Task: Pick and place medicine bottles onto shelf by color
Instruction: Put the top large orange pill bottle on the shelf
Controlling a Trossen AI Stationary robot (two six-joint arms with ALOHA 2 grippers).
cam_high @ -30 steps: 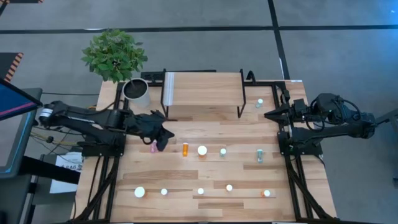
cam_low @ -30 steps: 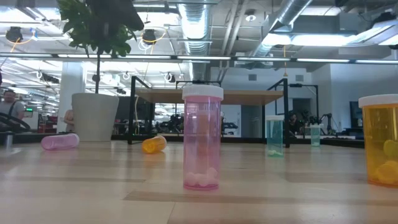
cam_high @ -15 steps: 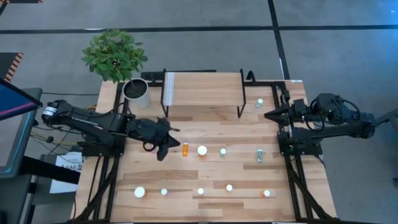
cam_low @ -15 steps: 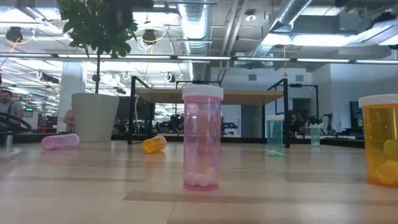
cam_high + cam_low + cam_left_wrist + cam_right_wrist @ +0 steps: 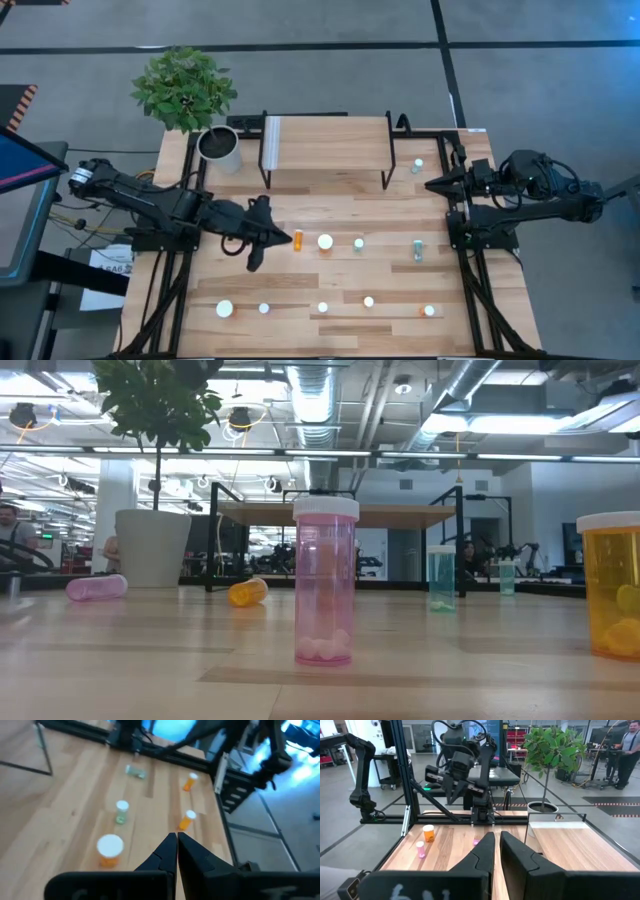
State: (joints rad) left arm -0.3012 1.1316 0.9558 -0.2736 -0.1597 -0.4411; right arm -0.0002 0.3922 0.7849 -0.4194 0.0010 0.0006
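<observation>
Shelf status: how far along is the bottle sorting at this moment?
Done: nothing; the shelf top is bare. In hand: nothing held; the left gripper is shut and empty over the table middle, beside an orange bottle; the right gripper waits slightly open at the table's right edge. Left: every bottle, including the pink bottle, is off the shelf.

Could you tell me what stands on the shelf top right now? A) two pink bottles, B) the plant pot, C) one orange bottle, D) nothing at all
D: in the high view the shelf has a bare plank top, while the bottles, such as the orange one, are all on the table.
</observation>
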